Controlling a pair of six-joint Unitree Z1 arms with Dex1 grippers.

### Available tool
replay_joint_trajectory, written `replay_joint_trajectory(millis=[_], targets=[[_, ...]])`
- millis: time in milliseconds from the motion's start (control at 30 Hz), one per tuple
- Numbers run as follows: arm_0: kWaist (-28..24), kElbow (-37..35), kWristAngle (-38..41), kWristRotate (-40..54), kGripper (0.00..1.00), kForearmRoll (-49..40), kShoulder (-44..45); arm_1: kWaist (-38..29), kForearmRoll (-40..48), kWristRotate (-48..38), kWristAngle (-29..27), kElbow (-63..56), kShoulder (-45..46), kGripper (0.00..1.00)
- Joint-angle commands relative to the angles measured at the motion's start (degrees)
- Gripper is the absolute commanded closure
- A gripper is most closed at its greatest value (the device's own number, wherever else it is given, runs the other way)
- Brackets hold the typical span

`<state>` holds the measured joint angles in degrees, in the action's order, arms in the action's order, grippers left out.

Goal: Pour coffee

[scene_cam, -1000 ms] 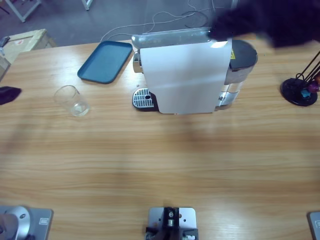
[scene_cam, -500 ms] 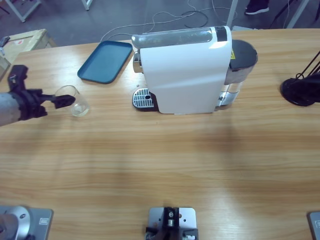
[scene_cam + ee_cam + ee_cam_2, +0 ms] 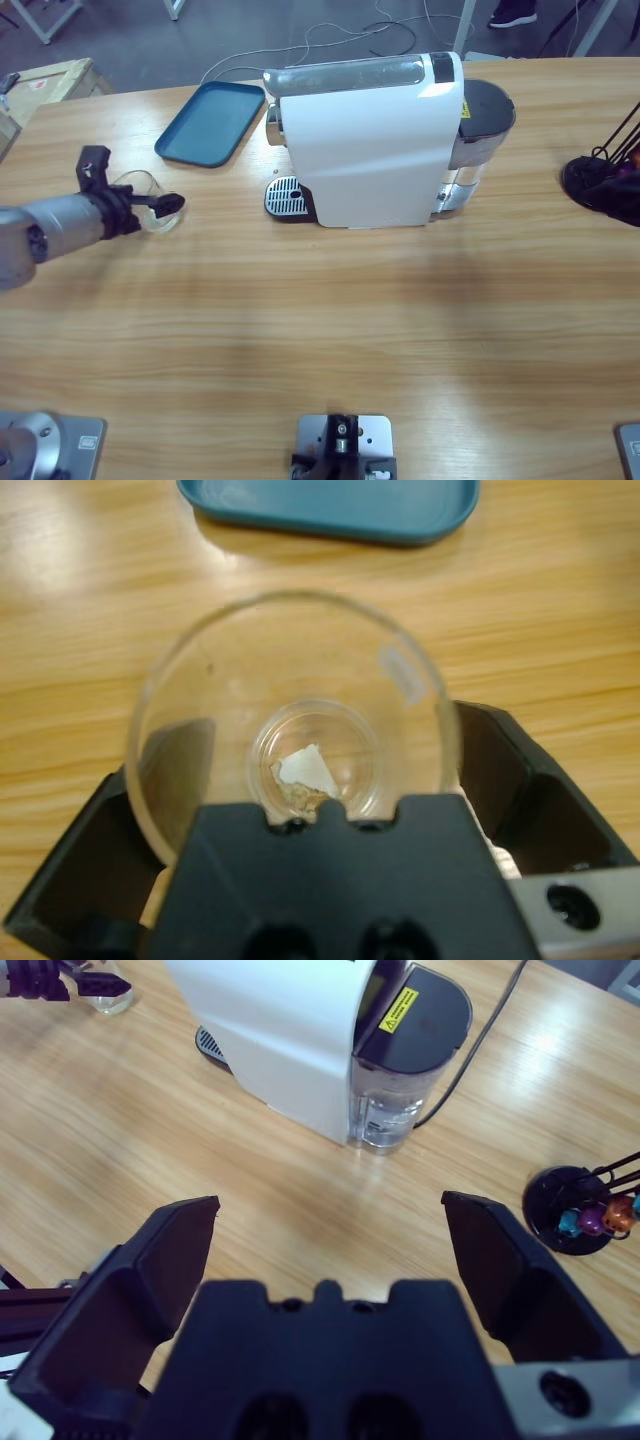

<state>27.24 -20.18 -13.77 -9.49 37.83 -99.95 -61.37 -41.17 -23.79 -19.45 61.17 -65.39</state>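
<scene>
Nearby: tray [image 3: 210, 137], machine [image 3: 365, 140] (glass [image 3: 295, 725] unobstructed)

Grey floor [image 3: 130, 35] beyond the wooden table [image 3: 320, 330], white cables [image 3: 330, 40] trailing across it

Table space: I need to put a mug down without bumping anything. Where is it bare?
The table is bare across its whole near half, in front of the coffee machine. The far side is crowded: blue tray, glass between the left gripper fingers, machine, and capsule stand at the right edge.
</scene>
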Motion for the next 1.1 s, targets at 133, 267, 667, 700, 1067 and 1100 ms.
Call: replay_joint_trajectory(millis=[133, 267, 667, 700, 1067, 1100], targets=[[0.5, 5.0, -2.5, 0.6, 0.323, 10.4, -4.4, -0.6, -1.2, -1.4, 1.8, -2.1, -1.6, 0.000], [0.6, 7.4, -0.9, 3.5, 1.000, 13.7, -2.9, -0.6, -1.2, -1.5, 2.0, -2.3, -1.1, 0.000], [-11.4, -1.8, 49.3, 37.2, 1.000, -4.2, 13.2, -0.6, -8.4, -1.4, -1.4, -1.1, 7.6, 0.000], [-12.5, -5.3, 52.4, 39.2, 1.000, -8.7, 12.0, -0.6, -8.4, -1.4, -1.4, -1.0, 7.4, 0.000], [-9.4, -23.1, 49.6, 51.8, 1.000, -25.8, -1.8, -0.6, -9.3, -1.4, -1.4, -0.5, 6.2, 0.000], [-8.6, -23.7, 49.8, 52.2, 1.000, -25.7, -2.8, -0.6, -9.3, -1.4, -1.4, -0.4, 5.9, 0.000]])
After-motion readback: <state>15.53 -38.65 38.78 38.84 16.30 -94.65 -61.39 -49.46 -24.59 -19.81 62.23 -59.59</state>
